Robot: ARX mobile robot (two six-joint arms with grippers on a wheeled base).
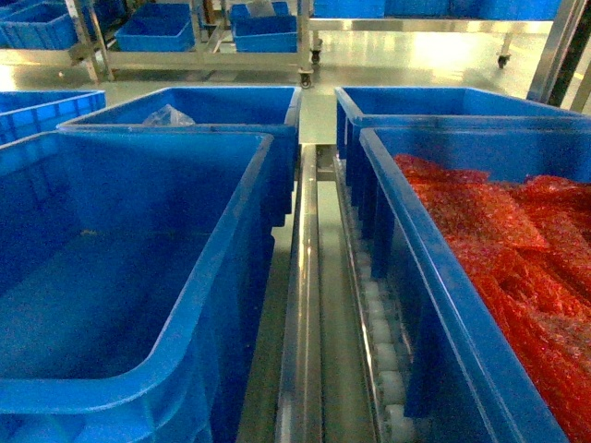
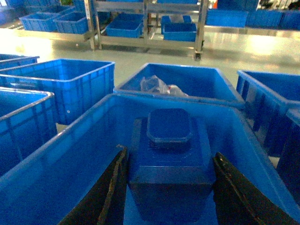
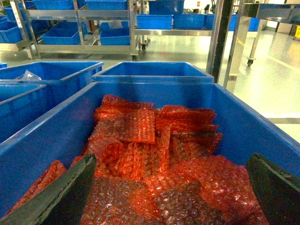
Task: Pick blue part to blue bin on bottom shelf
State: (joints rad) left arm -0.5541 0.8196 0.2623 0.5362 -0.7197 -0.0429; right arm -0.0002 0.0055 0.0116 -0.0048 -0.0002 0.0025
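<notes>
In the left wrist view the blue part (image 2: 169,159), a dark blue blocky piece with an octagonal cap, sits between my two black fingers. My left gripper (image 2: 170,151) is shut on it, both fingers against its sides, over the inside of a large blue bin (image 2: 79,154). That bin (image 1: 138,277) fills the left of the head view and looks empty there. It stands on the bottom shelf (image 1: 302,277), a shiny steel rail with white rollers (image 1: 383,355). My right gripper (image 3: 172,159) is open above red bubble-wrap bags (image 3: 154,154). Neither gripper shows in the head view.
A second blue bin (image 1: 443,305) on the right holds the red bubble wrap. Behind stand two more blue bins, the left one (image 1: 199,111) with a clear plastic bag (image 1: 168,116). Steel racks with blue bins (image 1: 263,32) line the far floor.
</notes>
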